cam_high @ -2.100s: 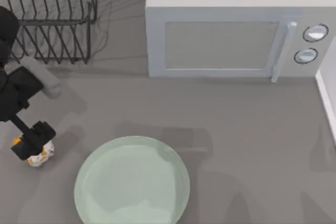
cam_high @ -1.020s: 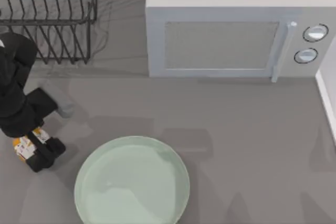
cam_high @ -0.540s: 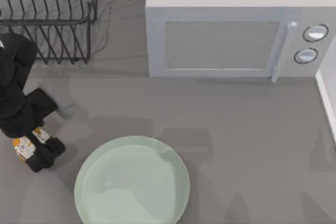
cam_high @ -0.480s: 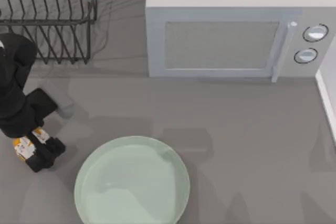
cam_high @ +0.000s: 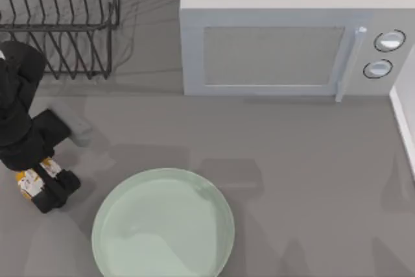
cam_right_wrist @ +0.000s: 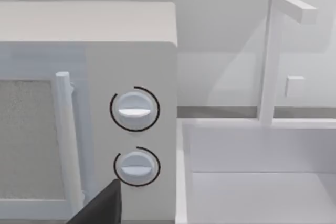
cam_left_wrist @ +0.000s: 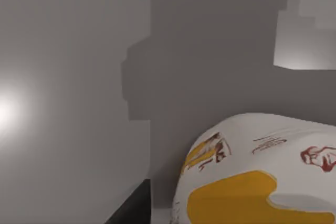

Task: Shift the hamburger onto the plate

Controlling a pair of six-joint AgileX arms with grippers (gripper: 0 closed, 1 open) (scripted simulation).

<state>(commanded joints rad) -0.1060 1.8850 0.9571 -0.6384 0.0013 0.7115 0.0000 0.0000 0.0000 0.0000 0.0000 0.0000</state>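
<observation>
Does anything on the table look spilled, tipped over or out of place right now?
Nothing stands out. The hamburger sits wrapped and intact by the left gripper, left of the plate. The microwave door is shut and the rack stands upright.

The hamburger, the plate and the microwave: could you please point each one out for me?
hamburger (cam_left_wrist: 262, 171): left wrist view, printed wrapper.
plate (cam_high: 162, 225): top view, bare centre.
microwave (cam_high: 272, 56): top view, door window.

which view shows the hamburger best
The left wrist view: the hamburger sits close up, wrapper print readable. The top view catches a sliver of it under the left gripper. The right wrist view faces the microwave.
</observation>
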